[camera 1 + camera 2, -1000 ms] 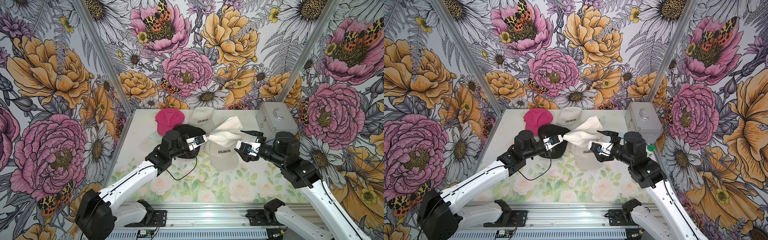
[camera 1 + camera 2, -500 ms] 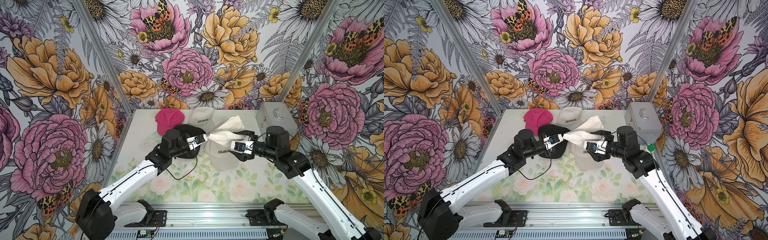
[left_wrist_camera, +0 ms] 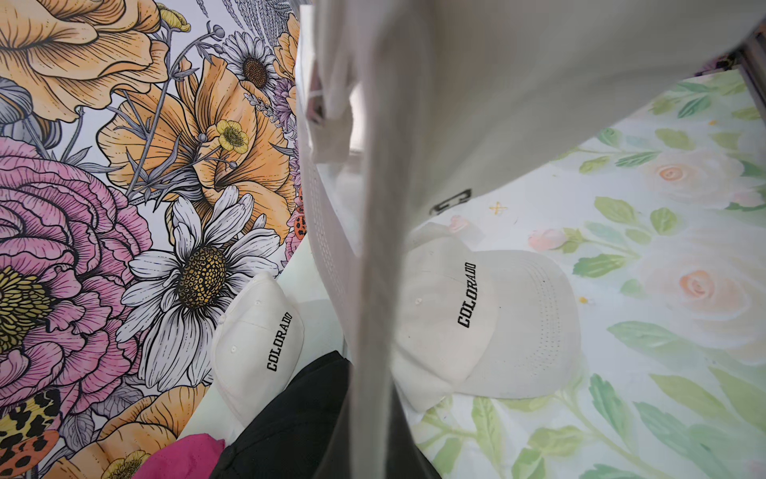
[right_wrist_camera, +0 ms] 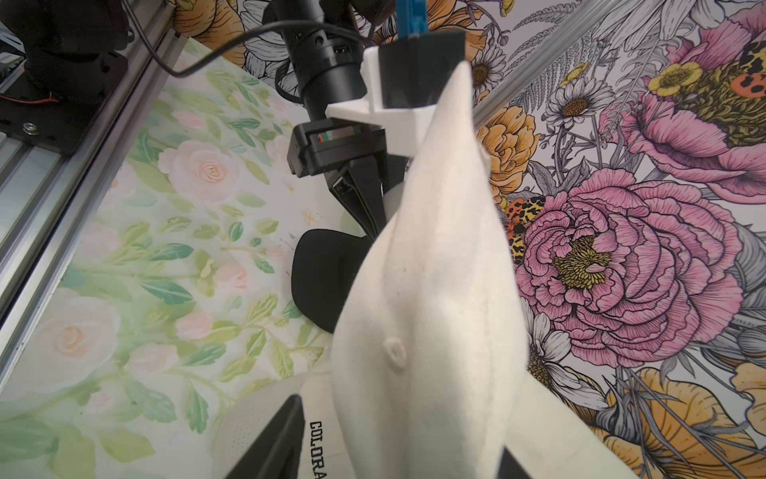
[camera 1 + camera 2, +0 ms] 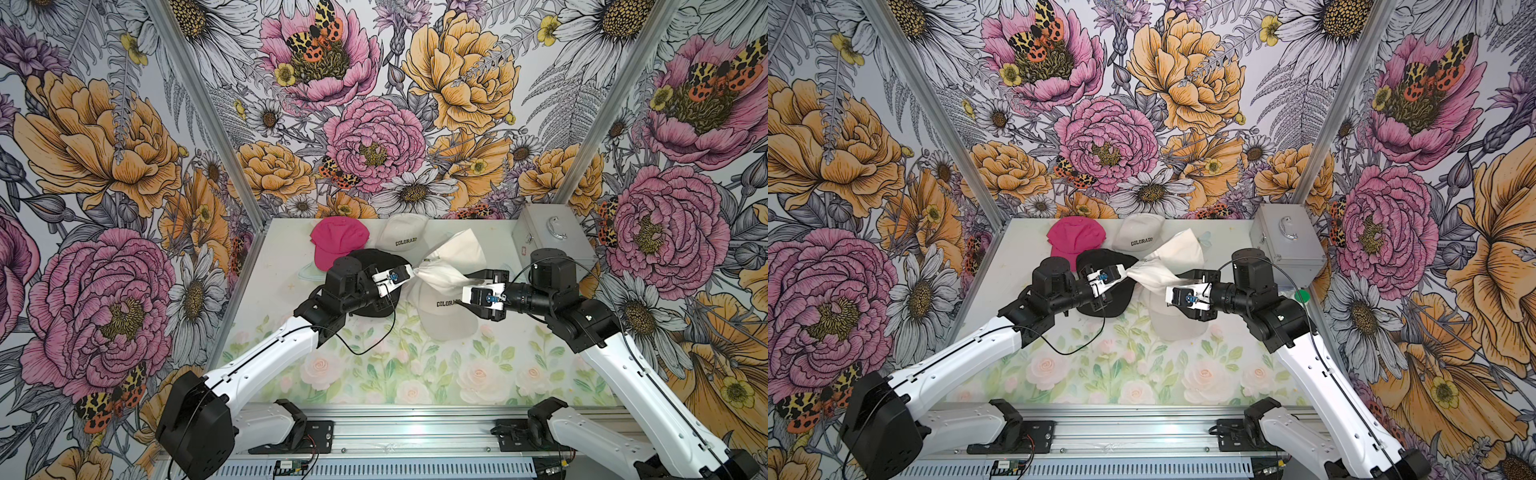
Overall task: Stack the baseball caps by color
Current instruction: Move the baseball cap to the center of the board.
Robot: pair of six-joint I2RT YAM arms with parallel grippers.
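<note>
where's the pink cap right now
In both top views the pink cap lies at the far-left corner of the table, left of a cream COLORADO cap and just behind the black cap.

Bright light is falling from overhead in both top views, and the resting cream cap (image 5: 446,326) is casting a faint, soft shadow on the table (image 5: 374,374). The silver case (image 5: 548,245) is catching a mild sheen. Close to my left wrist lens the held cream cap (image 3: 497,83) is smearing into blur. At my right wrist it is looking soft, and my right fingers (image 4: 277,439) are showing dark and unfocused.
</note>
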